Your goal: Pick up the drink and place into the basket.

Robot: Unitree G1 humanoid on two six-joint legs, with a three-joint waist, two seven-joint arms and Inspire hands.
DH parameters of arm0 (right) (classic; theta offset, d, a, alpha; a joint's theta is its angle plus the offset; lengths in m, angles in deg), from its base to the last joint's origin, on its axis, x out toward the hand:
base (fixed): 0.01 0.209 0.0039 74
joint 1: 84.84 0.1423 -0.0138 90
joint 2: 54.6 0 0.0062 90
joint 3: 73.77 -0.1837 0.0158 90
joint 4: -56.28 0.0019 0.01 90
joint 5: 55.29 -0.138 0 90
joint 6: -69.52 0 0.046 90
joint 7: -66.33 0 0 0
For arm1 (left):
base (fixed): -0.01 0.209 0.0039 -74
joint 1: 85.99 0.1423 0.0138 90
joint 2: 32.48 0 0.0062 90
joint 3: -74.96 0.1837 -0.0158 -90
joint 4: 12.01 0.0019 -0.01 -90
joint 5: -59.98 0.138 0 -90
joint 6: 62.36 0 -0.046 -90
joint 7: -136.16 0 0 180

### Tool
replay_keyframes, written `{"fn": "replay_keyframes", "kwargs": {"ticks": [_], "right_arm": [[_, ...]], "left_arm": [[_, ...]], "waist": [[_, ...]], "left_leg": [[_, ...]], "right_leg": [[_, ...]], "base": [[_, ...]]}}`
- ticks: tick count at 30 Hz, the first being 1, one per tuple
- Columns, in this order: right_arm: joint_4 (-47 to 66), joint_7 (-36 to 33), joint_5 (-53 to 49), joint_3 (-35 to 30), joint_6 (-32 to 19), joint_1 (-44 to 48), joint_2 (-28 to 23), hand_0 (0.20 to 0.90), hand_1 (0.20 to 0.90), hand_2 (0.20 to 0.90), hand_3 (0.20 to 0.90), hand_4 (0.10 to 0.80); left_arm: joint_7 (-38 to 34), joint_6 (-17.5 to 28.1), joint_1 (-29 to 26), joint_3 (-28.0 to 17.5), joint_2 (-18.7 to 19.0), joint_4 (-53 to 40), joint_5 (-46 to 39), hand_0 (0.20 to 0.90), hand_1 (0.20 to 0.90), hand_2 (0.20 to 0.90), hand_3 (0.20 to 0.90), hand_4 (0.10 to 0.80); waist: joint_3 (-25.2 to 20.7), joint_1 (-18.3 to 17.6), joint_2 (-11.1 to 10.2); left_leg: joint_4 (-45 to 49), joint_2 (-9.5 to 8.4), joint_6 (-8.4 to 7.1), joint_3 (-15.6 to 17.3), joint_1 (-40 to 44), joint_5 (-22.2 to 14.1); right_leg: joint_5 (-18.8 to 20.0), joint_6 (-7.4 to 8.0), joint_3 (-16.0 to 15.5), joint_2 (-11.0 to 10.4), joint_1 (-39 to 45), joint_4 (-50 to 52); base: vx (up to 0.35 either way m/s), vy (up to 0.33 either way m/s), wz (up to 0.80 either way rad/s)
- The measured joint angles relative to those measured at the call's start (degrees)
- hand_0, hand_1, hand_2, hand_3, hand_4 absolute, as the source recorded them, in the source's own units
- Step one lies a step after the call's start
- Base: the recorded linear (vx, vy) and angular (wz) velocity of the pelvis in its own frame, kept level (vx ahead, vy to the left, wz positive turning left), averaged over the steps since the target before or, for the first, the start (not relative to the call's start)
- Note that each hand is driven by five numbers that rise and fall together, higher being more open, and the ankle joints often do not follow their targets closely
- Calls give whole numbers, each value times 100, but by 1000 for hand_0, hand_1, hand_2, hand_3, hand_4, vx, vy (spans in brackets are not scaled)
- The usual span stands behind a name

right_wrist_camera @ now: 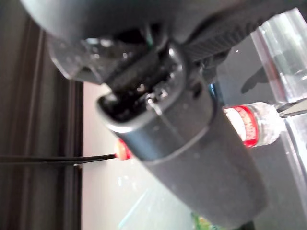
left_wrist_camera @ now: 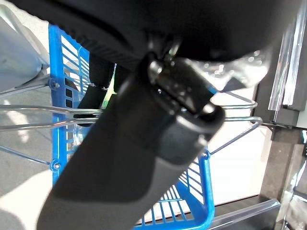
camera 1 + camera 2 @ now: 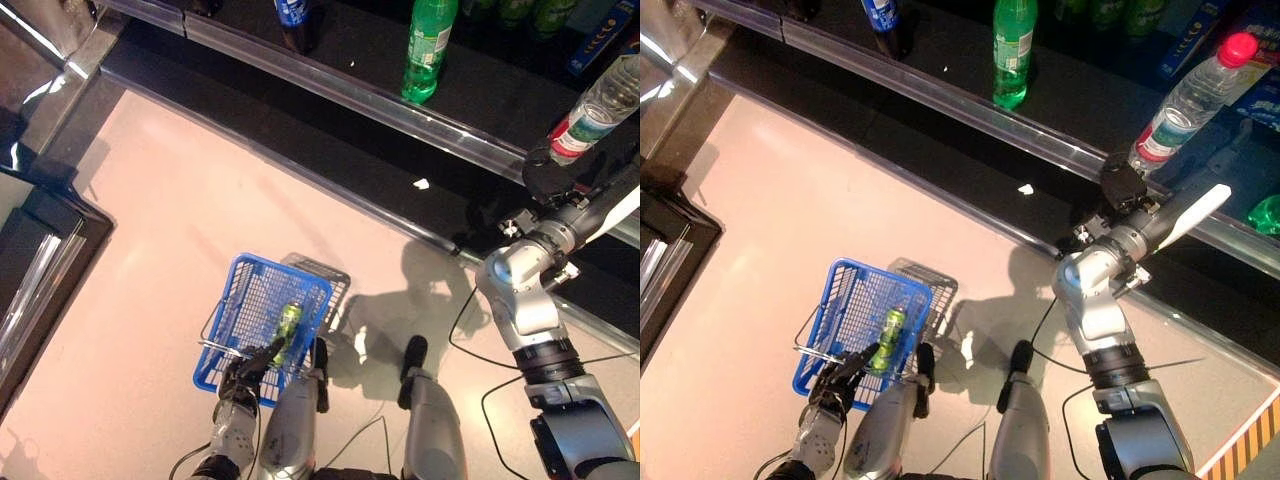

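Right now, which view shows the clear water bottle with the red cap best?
The right eye view: the whole water bottle, cap included, stands by the right hand. The left eye view crops its top; the right wrist view shows only part of it behind the hand; the left wrist view shows none.

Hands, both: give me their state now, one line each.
Left hand: shut on the blue basket's wire handle.
Right hand: at the water bottle on the shelf; open, not yet gripping it.

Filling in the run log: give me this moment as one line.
left robot hand: holding basket handle | basket: green can inside | right robot hand: at water bottle on shelf, not yet grasping
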Motion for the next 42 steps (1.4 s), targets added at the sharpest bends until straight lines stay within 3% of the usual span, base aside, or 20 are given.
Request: {"fn": "replay_keyframes", "kwargs": {"ticks": [12,30,31,32,42], "right_arm": [[-188,190,-262,-11,-8,523,-172,900,900,900,900,800],[-1710,932,-1178,-4,-94,1559,-1080,900,900,900,900,800],[-1824,965,-1224,-7,-95,1649,-1106,347,347,347,255,155],[-1933,1006,-1248,-3,-96,1728,-1135,300,300,300,200,100],[-2862,1361,-1578,149,-88,2104,-1535,300,300,300,200,100]], "left_arm": [[0,-114,-58,5,50,-160,-25,300,300,300,200,100],[52,-337,-138,14,177,-177,-240,300,300,300,200,100],[53,-357,-143,15,197,-177,-244,300,300,300,200,100],[54,-365,-148,15,200,-177,-248,300,300,300,200,100],[150,-412,-152,17,235,-175,-266,300,300,300,200,100]], "waist": [[68,62,98],[72,280,106],[72,279,106],[72,281,106],[73,283,104]], "left_leg": [[167,5,-2,-22,-287,-3],[236,-2,1,-34,-382,-4],[248,-2,1,-34,-382,-4],[254,-3,1,-35,-383,-3],[276,-13,1,-73,-385,-1]], "right_leg": [[-21,-41,18,-19,-289,196],[-3,-20,10,-35,-393,314],[-4,-23,12,-37,-392,323],[-7,-27,14,-38,-392,323],[-7,-33,0,-52,-391,370]], "base": [[0,0,0],[0,0,0],[0,0,0],[0,0,0],[0,0,0]]}}
